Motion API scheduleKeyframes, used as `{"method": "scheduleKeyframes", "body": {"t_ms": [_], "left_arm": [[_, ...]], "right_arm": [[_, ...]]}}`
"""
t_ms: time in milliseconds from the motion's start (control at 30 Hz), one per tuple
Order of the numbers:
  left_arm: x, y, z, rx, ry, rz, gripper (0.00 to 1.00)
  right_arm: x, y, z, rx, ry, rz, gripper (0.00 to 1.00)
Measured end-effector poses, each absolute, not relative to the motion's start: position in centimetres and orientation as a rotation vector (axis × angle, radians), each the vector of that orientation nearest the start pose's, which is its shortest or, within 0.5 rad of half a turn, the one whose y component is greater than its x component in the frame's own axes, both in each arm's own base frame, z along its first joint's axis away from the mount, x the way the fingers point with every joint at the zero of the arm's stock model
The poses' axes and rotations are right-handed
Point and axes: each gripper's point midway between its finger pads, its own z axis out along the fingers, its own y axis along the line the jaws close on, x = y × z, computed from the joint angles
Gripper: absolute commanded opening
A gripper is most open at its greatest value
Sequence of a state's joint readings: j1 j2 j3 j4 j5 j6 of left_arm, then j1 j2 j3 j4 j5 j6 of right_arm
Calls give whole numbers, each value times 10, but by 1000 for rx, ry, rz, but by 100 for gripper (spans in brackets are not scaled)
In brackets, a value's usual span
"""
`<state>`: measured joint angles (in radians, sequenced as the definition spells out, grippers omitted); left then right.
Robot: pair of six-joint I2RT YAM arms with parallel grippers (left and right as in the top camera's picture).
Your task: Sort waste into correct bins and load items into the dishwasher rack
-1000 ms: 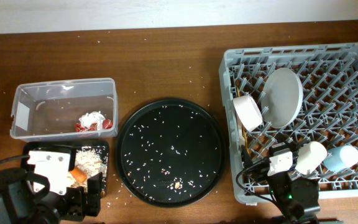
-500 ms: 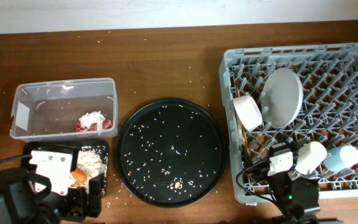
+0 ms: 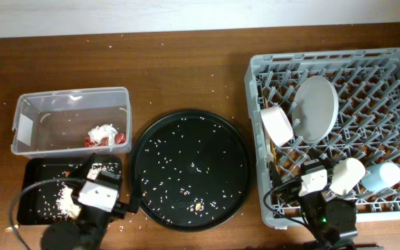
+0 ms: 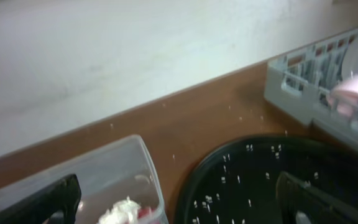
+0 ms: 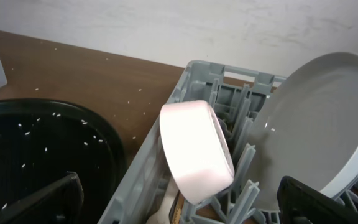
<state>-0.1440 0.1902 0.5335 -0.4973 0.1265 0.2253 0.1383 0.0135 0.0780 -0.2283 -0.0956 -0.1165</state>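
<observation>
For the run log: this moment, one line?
left gripper open | right gripper open | plate, bowl, cups in rack | tissue in box | rice on round tray

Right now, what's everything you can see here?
rack: 1, grey, right side
plate: 1, grey, in rack
bowl: 1, white, in rack
cup: 1, white, rack front
small cup: 1, blue, rack front
round tray: 1, black, middle
rice: many, white, round tray, table
box: 1, clear, left
tissue: 1, white, in box
wrapper: 1, red, in box
small tray: 1, black, front left
left gripper: 1, black, front left, open
right gripper: 1, black, front right, open
</observation>
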Motion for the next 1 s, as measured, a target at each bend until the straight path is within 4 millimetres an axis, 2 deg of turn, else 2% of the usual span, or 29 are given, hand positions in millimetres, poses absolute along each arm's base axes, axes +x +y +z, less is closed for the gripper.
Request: {"method": "scheduleKeyframes", "body": {"t_ms": [100,200,367,467,1000], "left_arm": [[209,-52,233,405,1645,-44,99],[223,-54,204,400,1602,-40,99],[236,-56,181,393,1557,-35,99],[239,-57,162,397,1586,-38,99],[239,-57,162,397,1587,-38,99]], "right_arm": [[234,49,153,-289,1711,99,99],[234,49,153,-290,1710,99,99],[234,49,153,-290,1710,99,99],[234,49,153,-290,1710,99,99],[234,49,153,-290,1710,99,99]]}}
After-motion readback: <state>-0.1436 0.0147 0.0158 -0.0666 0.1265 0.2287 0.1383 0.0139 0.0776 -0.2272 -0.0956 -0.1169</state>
